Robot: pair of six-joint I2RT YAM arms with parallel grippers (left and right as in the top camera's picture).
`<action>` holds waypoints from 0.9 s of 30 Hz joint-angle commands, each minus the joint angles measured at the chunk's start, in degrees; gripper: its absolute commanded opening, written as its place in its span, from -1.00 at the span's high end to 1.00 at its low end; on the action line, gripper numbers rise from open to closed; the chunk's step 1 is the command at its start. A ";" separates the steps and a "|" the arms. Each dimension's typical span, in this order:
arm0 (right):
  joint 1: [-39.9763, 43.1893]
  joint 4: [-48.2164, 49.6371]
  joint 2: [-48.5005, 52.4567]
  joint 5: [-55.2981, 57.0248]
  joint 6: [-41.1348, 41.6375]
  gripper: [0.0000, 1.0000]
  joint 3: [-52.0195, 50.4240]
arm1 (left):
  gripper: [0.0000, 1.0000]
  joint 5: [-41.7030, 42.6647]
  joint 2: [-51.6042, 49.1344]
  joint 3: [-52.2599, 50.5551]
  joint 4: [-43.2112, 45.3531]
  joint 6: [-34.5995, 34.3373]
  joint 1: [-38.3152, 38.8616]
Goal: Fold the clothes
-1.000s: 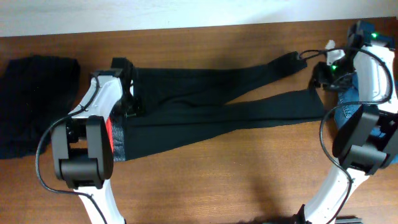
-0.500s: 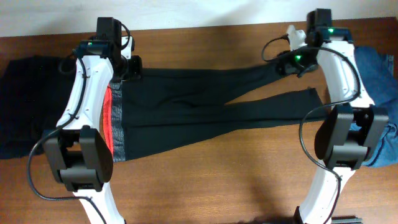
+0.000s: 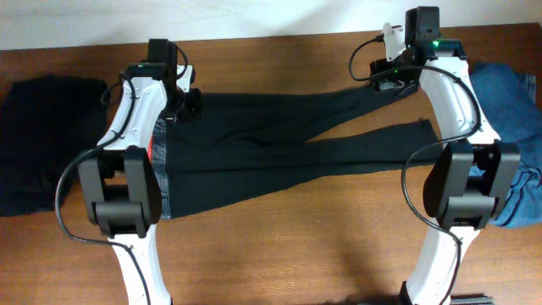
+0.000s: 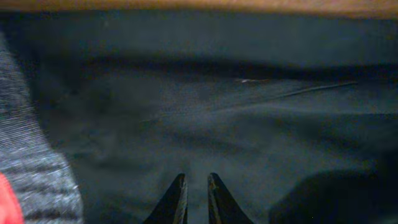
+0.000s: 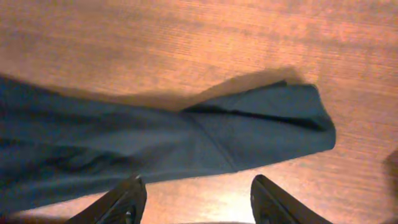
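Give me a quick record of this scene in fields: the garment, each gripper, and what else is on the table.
surface: brown wooden table
garment: black leggings, spread out flat, legs apart in a V
waistband: grey, on the left arm's side
left gripper: low over the waist end, fingers nearly together, nothing visibly pinched
right gripper: open, above the far leg's cuff
other clothes: dark pile beyond the left arm; blue denim beyond the right arm
fold: not yet made
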State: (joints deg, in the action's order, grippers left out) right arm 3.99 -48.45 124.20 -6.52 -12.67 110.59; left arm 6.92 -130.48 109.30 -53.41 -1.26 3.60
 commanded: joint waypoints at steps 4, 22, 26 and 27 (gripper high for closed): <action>0.22 2.97 6.40 1.25 -0.63 -0.19 -0.44 | 0.74 -1.20 -2.03 0.26 1.46 0.92 0.00; 0.66 -1.84 11.56 2.95 -0.61 -0.24 -0.46 | 0.74 -7.37 -7.23 0.20 0.83 0.90 0.00; 0.70 -4.81 11.56 2.97 -0.63 -0.30 -0.46 | 0.74 -7.37 -9.16 0.20 -0.28 0.90 0.00; 0.72 -5.44 11.56 2.97 -0.63 -0.32 -0.46 | 0.74 -7.37 -9.25 0.20 -0.70 0.90 0.00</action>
State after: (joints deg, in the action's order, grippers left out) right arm 4.40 -52.88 135.33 -4.23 -12.91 110.39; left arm 0.80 -135.79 109.62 -52.90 -1.23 3.62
